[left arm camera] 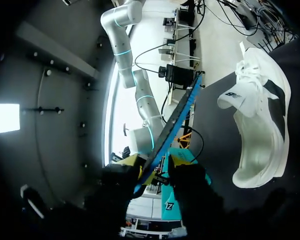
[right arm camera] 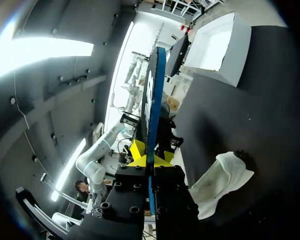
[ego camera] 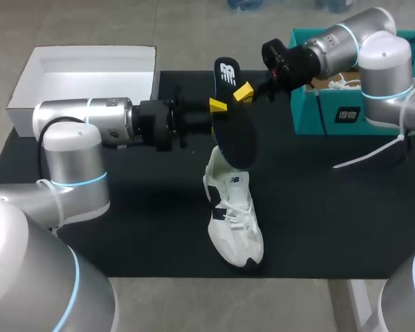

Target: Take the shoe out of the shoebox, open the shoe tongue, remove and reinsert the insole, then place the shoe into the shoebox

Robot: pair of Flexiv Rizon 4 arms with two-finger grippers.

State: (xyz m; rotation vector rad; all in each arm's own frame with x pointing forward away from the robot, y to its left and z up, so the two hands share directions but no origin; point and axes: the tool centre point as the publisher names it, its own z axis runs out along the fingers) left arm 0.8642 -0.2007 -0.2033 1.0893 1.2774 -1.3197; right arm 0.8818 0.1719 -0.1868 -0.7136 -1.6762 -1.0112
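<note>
The left tool [ego camera: 218, 105] and right tool [ego camera: 244, 91] both pinch the insole [ego camera: 236, 135], held over the shoe [ego camera: 234, 220] lying on the worktop [ego camera: 332, 221]. Insole is out; reinserting likely needs its toe end aimed into the opening.

Two silver arms: the left arm [ego camera: 90, 124] and the right arm [ego camera: 346, 41]. Two black tools, each with two yellow-tipped fingers: the left tool [ego camera: 218, 106] and the right tool [ego camera: 245, 91]. One flat black insole with a blue underside [ego camera: 235, 135] sits between both tools. One white mesh sneaker with black panels [ego camera: 234, 218] lies beneath them. There are two boxes: one white open cardboard box [ego camera: 90, 69] behind the left tool and one teal cardboard shoebox [ego camera: 318, 114] behind the right tool. One black surface [ego camera: 332, 221].
</note>
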